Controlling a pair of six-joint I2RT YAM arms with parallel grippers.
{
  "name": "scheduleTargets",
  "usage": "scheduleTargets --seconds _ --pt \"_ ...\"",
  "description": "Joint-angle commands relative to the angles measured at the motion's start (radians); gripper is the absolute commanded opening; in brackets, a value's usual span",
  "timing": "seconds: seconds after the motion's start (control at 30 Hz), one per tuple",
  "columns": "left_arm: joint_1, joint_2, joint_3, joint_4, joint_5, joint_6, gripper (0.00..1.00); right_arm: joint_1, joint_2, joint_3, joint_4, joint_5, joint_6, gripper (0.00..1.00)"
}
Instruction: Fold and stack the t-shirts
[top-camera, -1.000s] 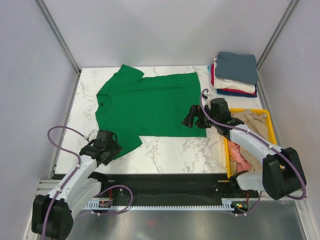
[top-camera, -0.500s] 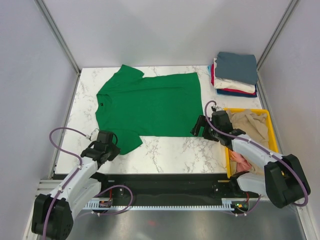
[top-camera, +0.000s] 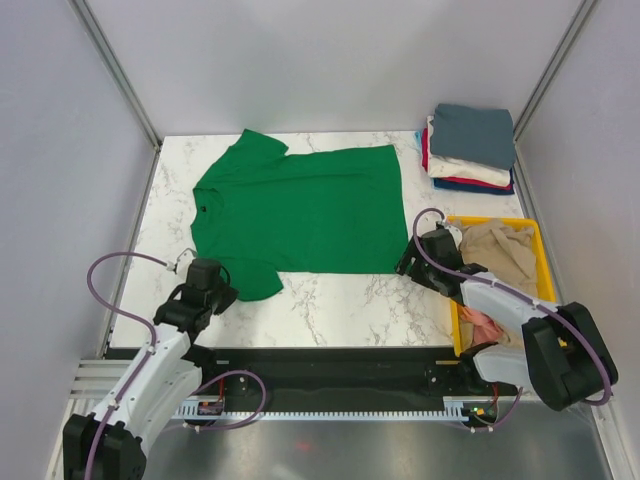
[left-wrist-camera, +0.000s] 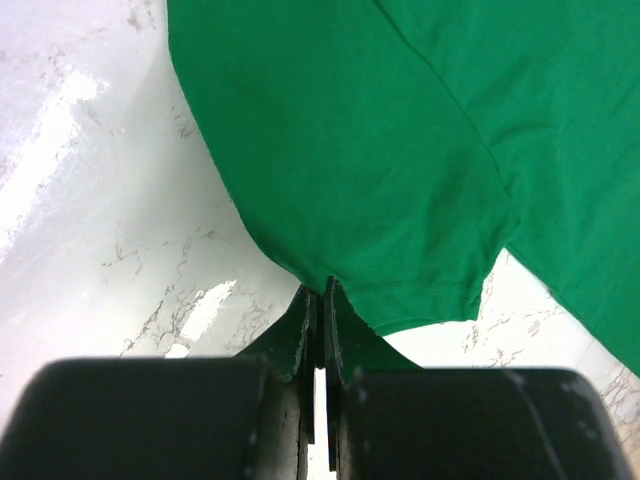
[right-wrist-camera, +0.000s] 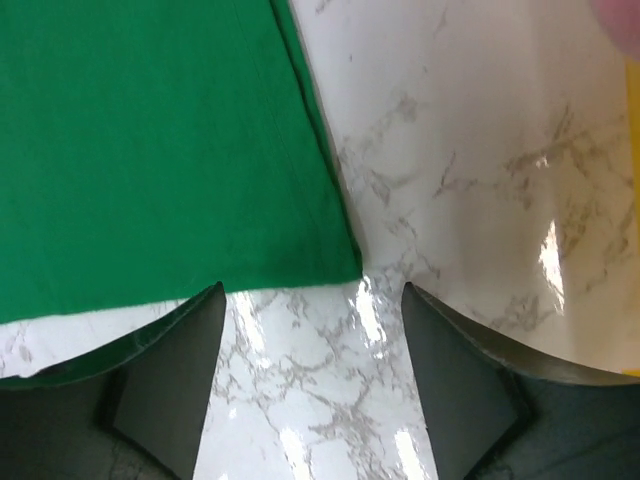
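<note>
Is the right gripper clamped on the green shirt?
No: the right gripper stands open, the green shirt's corner lying flat by its spread fingers.

The work surface is a white marble-patterned table top (top-camera: 330, 300) with grey veining. Plain light-grey wall panels (top-camera: 330, 60) enclose it at the back and on both sides, joined by aluminium frame posts (top-camera: 115, 70). A brushed metal sill (top-camera: 330, 450) runs along the near edge. Overhead light produces bright glare patches (left-wrist-camera: 60, 130) on the glossy top.

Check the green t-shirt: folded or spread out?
Spread out. The green t-shirt lies flat on the table, both sleeves showing; the left gripper is shut on its near sleeve.
</note>
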Motion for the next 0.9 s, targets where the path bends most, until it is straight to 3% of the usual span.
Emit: scheduleTargets --seconds 0.0,0.43,0.6,0.73,0.87 --pt "0.005 -0.02 0.002 0.033 -0.041 0.043 0.02 0.003 0.074 0.01 0.029 0.022 0.018 0.77" --pt "0.005 -0.026 -0.001 0.047 -0.047 0.045 0.02 0.011 0.095 0.018 0.011 0.025 -0.002 0.32" --pt "0.005 -0.047 0.0 0.046 -0.045 0.054 0.02 0.011 0.08 0.017 0.017 0.065 -0.018 0.21" --pt "0.005 -0.067 0.028 0.011 -0.035 0.052 0.02 0.006 0.062 0.033 0.013 0.083 -0.038 0.01" --pt "0.005 -0.081 0.1 -0.062 -0.004 0.034 0.02 0.005 0.03 0.046 -0.021 0.065 -0.051 0.0"
